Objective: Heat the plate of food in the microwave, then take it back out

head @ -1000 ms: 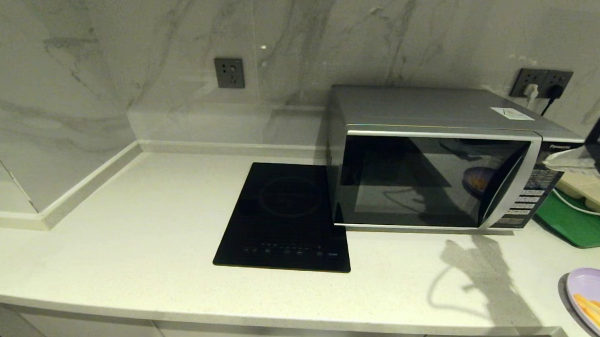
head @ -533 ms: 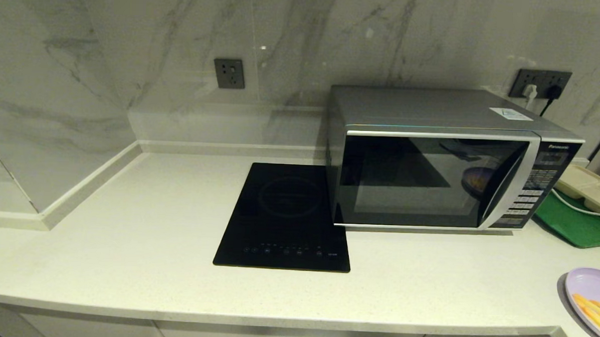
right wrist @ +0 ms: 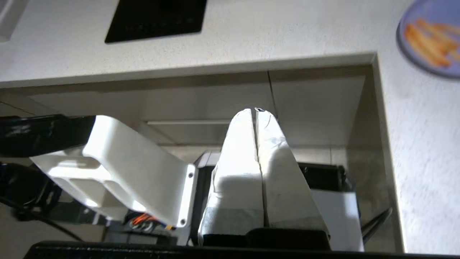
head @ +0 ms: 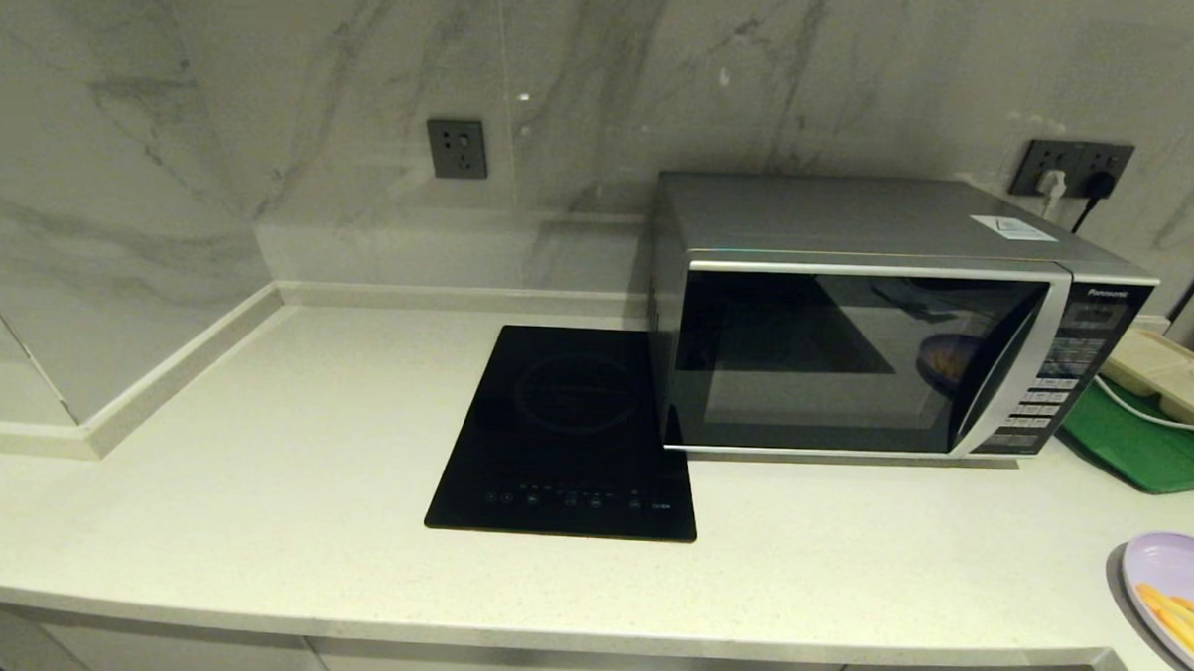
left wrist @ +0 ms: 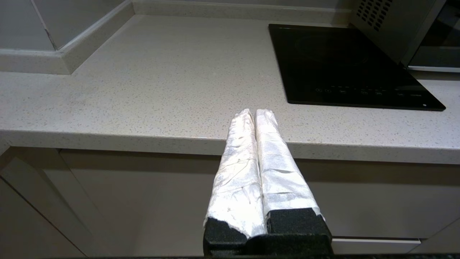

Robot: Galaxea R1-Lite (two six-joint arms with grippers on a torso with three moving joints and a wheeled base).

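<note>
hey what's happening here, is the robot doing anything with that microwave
Nothing is being handled right now. The large silver microwave sits on the pale speckled counter with its dark glass door closed. The small lavender plate of orange fry sticks rests on the counter near the right edge. The left gripper and right gripper are both shut and empty, held above counter height, out in front of its edge. A flat black induction cooktop lies left of the microwave.

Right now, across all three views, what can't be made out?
- plate of food: cut off by the head view's right edge, and by the right wrist view's edge too.
- microwave: door shut, dark glass reflects, so the interior is hidden.
- Keypad labels: too small in the head view.
- left end effector and right end effector: both shut, absent from the head view.
</note>
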